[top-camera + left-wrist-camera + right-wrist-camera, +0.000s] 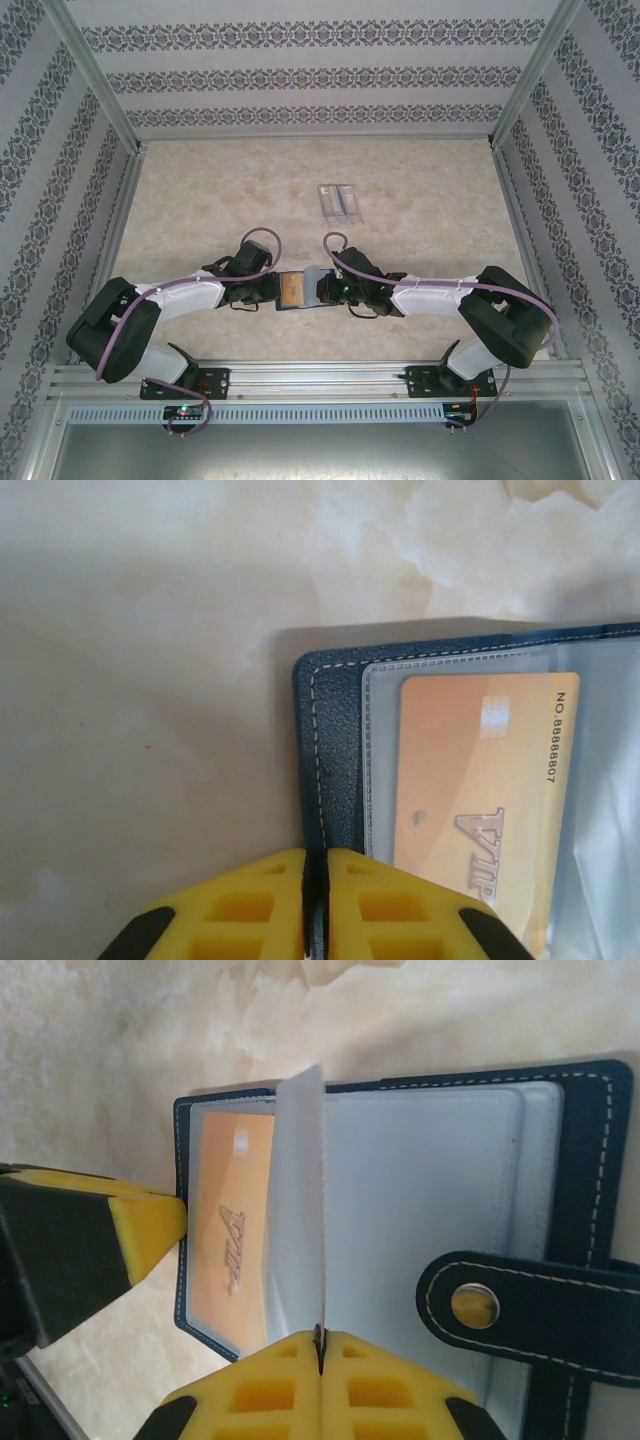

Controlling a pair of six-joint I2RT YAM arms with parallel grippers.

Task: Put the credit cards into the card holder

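Navy blue with white stitches, the card holder (pixel 300 290) is open at the front middle of the pale stone-look table (pixel 200 200), right between the two grippers. The left gripper (pixel 316 865) has its yellow fingers squeezed together on the edge of the dark cover, so it is holding the card holder. An orange card (pixel 470 790) with the letters VIP sits inside a see-through pocket just beside that edge.

The right gripper (pixel 320 1345) is pinched tight on a clear page (pixel 300 1210) of the card holder. That page stands up on its edge, while the other pages lie flat. In the right wrist view, the orange card is on the far side of the standing page. The clasp tab (pixel 530 1310) with its shiny snap lies across the pages on the near side. A small clear plastic case (pixel 335 201) lies farther back on the table, well apart from the card holder.
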